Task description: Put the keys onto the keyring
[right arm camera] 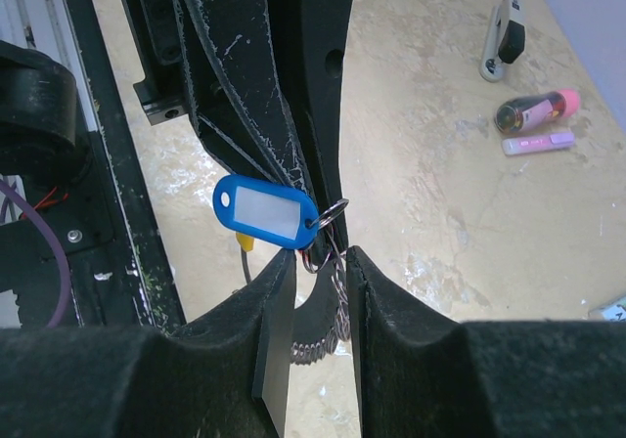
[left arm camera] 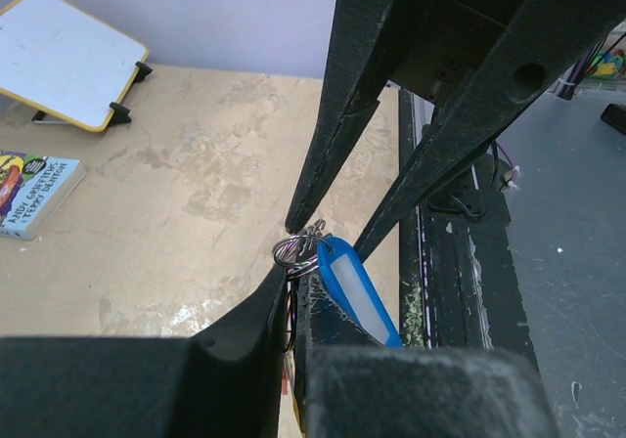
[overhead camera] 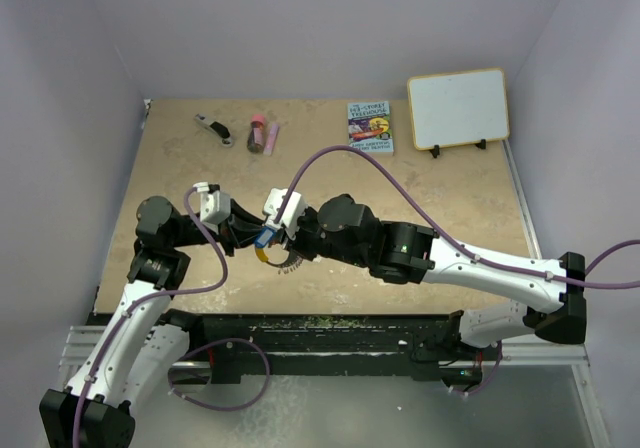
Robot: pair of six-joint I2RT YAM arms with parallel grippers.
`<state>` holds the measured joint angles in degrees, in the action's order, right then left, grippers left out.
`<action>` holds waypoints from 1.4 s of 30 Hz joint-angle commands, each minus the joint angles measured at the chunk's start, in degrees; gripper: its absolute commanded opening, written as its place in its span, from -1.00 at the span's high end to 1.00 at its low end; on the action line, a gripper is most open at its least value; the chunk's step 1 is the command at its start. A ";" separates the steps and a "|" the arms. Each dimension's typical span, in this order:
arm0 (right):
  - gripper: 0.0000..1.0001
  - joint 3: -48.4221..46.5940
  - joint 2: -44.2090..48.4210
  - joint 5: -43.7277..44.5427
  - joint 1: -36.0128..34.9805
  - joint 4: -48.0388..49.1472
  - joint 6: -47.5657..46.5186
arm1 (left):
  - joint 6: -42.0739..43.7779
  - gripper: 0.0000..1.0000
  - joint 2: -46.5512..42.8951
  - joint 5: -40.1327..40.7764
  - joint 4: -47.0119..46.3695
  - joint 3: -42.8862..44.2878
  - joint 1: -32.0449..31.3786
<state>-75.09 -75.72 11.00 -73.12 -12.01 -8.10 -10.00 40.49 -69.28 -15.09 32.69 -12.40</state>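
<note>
Left gripper [left arm camera: 291,278]: the jaws are closed to a hairline gap. The tips appear to pinch the small split ring [left arm camera: 293,250] of the blue key [left arm camera: 357,293], well above the table [overhead camera: 430,238] and midway between the two arms. The plastic tag head hangs free beside the left fingertips, on their outer side, and is not clamped. Treat the blue key as very light. Its tag is probably smooth and slippery, and it will likely swing on the split ring if the wrist moves quickly. The split ring is probably the stiffest part and the best place to hold. A grip across the flat faces of the tag would be the second choice. The keyring [right arm camera: 333,296] sits immediately to the right of the key, touching or nearly touching the split ring, with its orange-yellow section hanging below the tag. Judge the keyring to be thin, light and springy. Its coiled metal section will probably flex under side load, so hold it close to the point where the key must thread on, not at the far side of the hoop. Right gripper [right arm camera: 320,258]: the jaws stand partly apart, with the coiled section of the keyring running up between them toward the split ring. The views do not show whether the pads bear on the coil or only bracket it. The two sets of fingertips meet tip to tip at the split ring.
</note>
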 commanded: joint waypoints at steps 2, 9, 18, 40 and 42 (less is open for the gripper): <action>0.39 0.03 2.15 1.30 -0.18 1.57 0.44 | -1.34 0.93 -0.68 -1.52 -1.72 3.00 -0.25; 0.56 -0.19 1.55 1.58 -0.22 1.72 -0.15 | -2.64 0.93 -0.86 -2.65 -2.22 3.30 -0.25; 0.88 -0.32 1.65 2.06 -0.18 1.75 -0.08 | -4.15 0.93 -0.90 -2.87 -2.75 3.52 -0.25; 1.00 -0.04 1.99 3.13 -0.18 1.81 0.83 | -6.51 0.88 -0.95 -4.12 -2.57 4.73 -0.43; 1.00 0.24 2.38 3.40 -0.18 2.01 1.10 | -6.37 0.80 -0.98 -3.52 -2.45 4.88 -0.43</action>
<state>-74.87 -75.35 11.51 -73.56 -11.88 -7.88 -15.70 40.47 -70.96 -15.07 34.17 -12.40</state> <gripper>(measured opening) 0.006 0.070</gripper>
